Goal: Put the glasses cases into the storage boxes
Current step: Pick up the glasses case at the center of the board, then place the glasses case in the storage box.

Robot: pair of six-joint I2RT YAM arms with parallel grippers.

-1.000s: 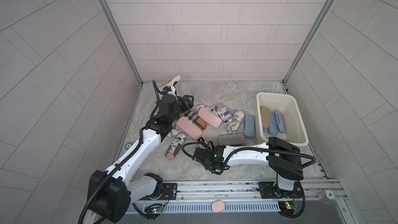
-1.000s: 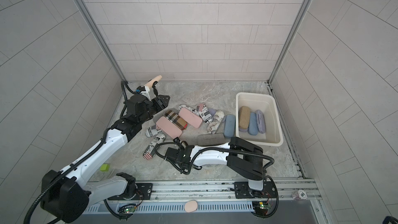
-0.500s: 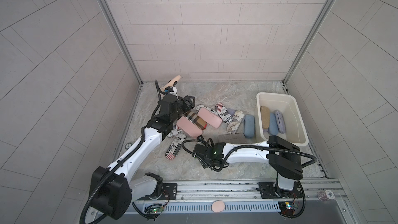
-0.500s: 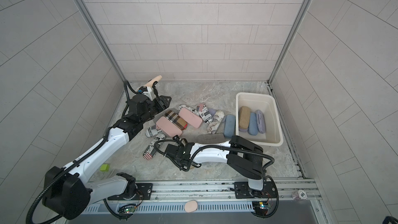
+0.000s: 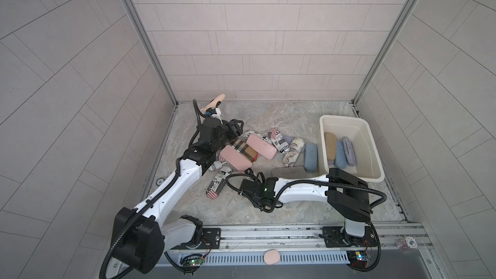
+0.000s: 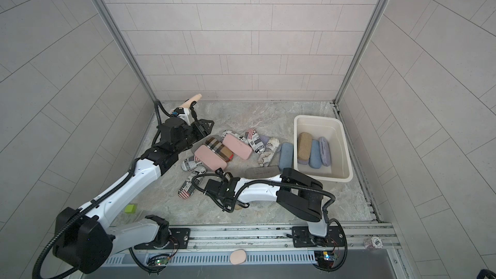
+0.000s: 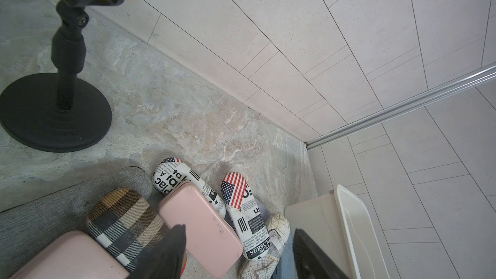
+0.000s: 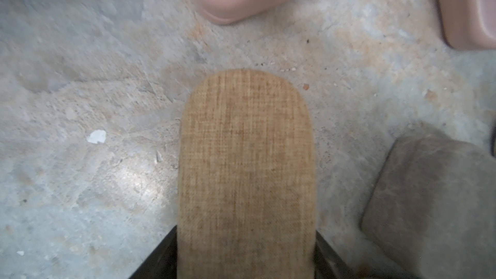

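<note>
Right pincer (image 8: 245, 261) grips the tan case (image 8: 245, 157) by its long sides; it looks stiff, light and rough, so probably not slippery.

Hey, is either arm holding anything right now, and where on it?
The right gripper appears to hold the tan woven case, its jaws pressed on the long sides, rounded end sticking out. The left gripper is open, holding nothing.

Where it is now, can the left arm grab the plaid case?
Probably yes: the left gripper hangs open right by the plaid case, and its top lies bare, with nothing over it.
</note>
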